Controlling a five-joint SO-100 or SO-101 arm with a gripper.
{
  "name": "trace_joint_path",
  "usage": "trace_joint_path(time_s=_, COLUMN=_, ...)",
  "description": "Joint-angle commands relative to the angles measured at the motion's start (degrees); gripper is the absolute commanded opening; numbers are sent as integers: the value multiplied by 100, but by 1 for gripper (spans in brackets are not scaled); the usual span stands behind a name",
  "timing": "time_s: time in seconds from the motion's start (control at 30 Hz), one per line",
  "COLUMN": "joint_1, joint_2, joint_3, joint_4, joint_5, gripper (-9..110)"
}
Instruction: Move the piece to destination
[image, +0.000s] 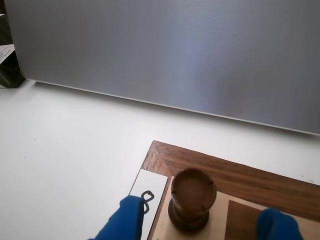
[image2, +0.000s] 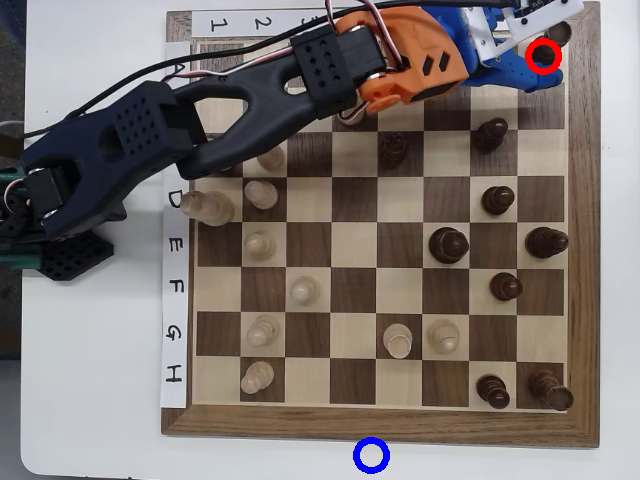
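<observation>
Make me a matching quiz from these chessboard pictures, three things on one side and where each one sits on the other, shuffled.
Things:
1. blue ring
2. red ring
3. letter strip

Places, in the overhead view:
A. along the board's left edge
B. on the white table below the board
C. at the board's top right corner, by the blue fingers

Pairs: 1-B, 2-C, 3-A

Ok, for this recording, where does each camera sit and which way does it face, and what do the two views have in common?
Wrist view: rides on the gripper, looks forward and down over the wooden chessboard's corner at a grey panel; both blue fingertips flank the dark brown round-topped wooden chess piece.
Overhead view: fixed above, facing straight down on the whole chessboard, black-and-orange arm and blue ring.
Shared: that board corner, where the red ring sits, and the gripper.
</observation>
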Motion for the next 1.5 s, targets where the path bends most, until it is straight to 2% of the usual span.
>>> trace_joint_path(time_s=0.0, joint_1=-26, joint_2=141, joint_3=-1327, joint_4=-246, joint_5=1327, gripper=28)
trace_joint_path(time_s=0.43, joint_1=-35, joint_2=-492, joint_3=-2145, joint_4=-642, joint_5=1406, gripper=26)
trace_joint_path(time_s=1.23, joint_1=53, joint_2=-923, joint_3=-2654, joint_4=-1063, joint_5=1160, gripper=22)
trace_joint_path(time_s=1.37, joint_1=62, joint_2=-914, joint_3=-2716, joint_4=-1063, joint_5=1143, gripper=20)
trace_joint_path(time_s=1.47, joint_1=79, joint_2=-905, joint_3=-2760, joint_4=-905, joint_5=1116, gripper=15)
